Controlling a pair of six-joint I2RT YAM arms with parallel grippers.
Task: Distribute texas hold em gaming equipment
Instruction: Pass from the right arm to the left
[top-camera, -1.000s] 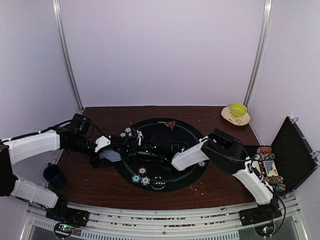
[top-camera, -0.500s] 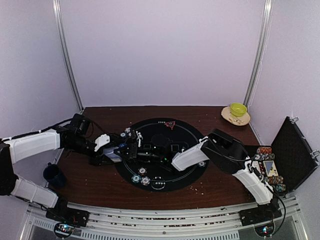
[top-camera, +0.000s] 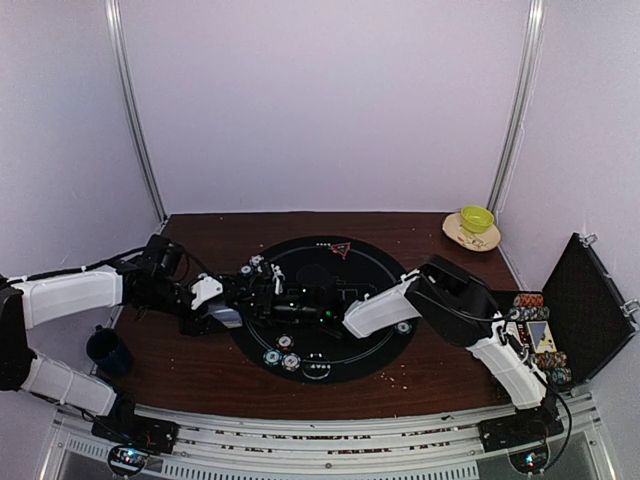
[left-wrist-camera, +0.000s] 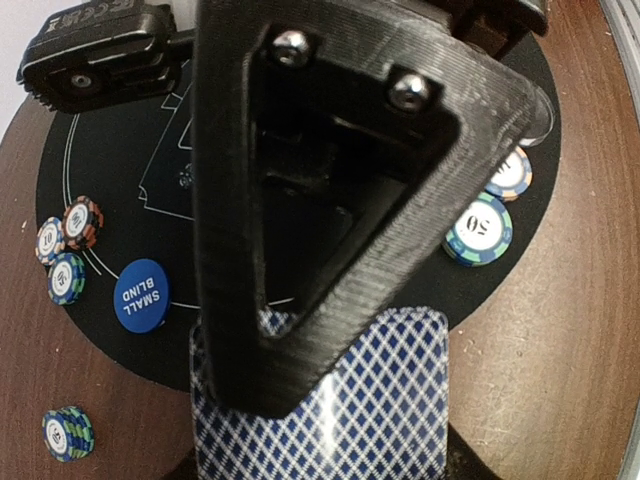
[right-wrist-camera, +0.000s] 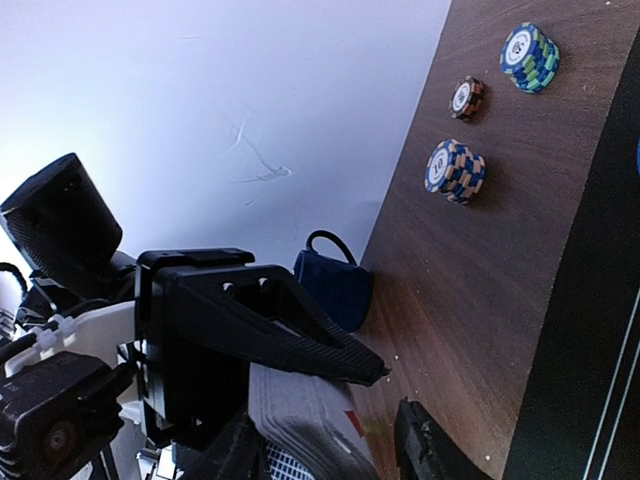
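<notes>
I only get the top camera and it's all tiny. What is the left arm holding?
Observer: The left wrist view shows the left gripper clamped on a stack of cards with blue diamond-patterned backs.
Operator: Ooh! Is there any writing on the round things?
Observer: Yes. A blue disc lying on the black mat reads SMALL BLIND.
Operator: Is the other arm grabbing the cards too?
Observer: It doesn't look like it. In the right wrist view the right gripper has its fingers spread apart on either side of the stack, with a gap showing.
</notes>
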